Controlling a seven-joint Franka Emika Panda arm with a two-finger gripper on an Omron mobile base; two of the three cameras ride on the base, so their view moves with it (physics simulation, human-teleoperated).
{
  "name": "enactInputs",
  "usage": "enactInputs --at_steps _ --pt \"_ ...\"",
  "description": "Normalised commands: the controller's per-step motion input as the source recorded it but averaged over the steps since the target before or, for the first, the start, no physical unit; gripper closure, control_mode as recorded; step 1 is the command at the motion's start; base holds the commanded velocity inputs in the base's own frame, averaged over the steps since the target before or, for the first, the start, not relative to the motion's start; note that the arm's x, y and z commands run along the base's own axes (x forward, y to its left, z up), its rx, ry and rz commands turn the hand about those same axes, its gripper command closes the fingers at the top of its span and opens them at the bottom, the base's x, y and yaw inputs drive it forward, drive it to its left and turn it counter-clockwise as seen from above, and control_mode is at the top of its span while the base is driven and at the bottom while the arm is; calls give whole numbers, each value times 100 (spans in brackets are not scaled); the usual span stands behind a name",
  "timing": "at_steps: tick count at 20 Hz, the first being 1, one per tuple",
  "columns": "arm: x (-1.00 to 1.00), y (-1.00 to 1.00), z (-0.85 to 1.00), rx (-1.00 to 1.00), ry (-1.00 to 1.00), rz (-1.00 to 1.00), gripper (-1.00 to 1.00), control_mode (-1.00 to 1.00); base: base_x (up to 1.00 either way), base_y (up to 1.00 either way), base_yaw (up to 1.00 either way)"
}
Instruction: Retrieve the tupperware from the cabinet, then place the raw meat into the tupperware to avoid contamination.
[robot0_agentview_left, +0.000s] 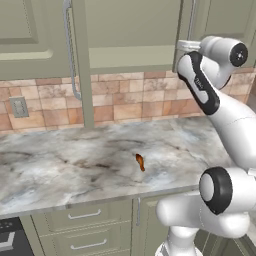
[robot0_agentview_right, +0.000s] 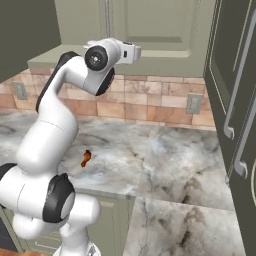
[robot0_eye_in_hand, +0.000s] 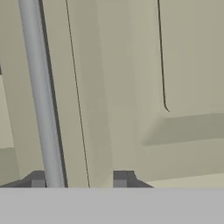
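Hand view: gripper (robot0_eye_in_hand: 78, 180) close against the olive-green cabinet (robot0_eye_in_hand: 131, 87); two dark fingertips (robot0_eye_in_hand: 121, 178) at six o'clock, standing apart; the silver bar handle (robot0_eye_in_hand: 41, 96) runs from eleven o'clock down to seven, passing just inside the left tip, so the jaws appear spread with the bar off-centre between them; whether they pinch it, I cannot tell; recessed door panel (robot0_eye_in_hand: 192, 57) at two o'clock.

Left base view: white arm raised to the cabinet at one o'clock; the nearer door at eleven o'clock stands wide open, its own bar handle (robot0_agentview_left: 70, 50) at eleven; raw meat (robot0_agentview_left: 140, 162) lying alone on the marble counter (robot0_agentview_left: 60, 165), just below centre; wall outlet plate (robot0_agentview_left: 18, 106) on the brick backsplash at nine o'clock; lower drawers at six.

Right base view: raw meat (robot0_agentview_right: 86, 158) at eight o'clock, beside the arm; dark tall unit with long handles at three o'clock.

Tupperware: presumably inside the cabinet, behind the shut door.

Step in hand, as judged: opening the door. To do it well: shift sideways until the bar sits midway between the tips; close squarely; pull along the hinge arc, not straight back, so the bar cannot slip.
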Motion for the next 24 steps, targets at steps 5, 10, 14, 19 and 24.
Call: enactInputs --at_steps 5,10,14,19,24 --pt "-37 -72 8 0 1 0 100 -100 0 0 0" --pt "-40 -80 3 1 0 0 100 -100 0 0 0" --pt "-41 -86 1 2 0 0 100 -100 0 0 0" --pt "-39 -92 0 2 0 0 100 -100 0 0 0" --pt "-38 -98 0 0 0 2 100 -100 0 0 0"
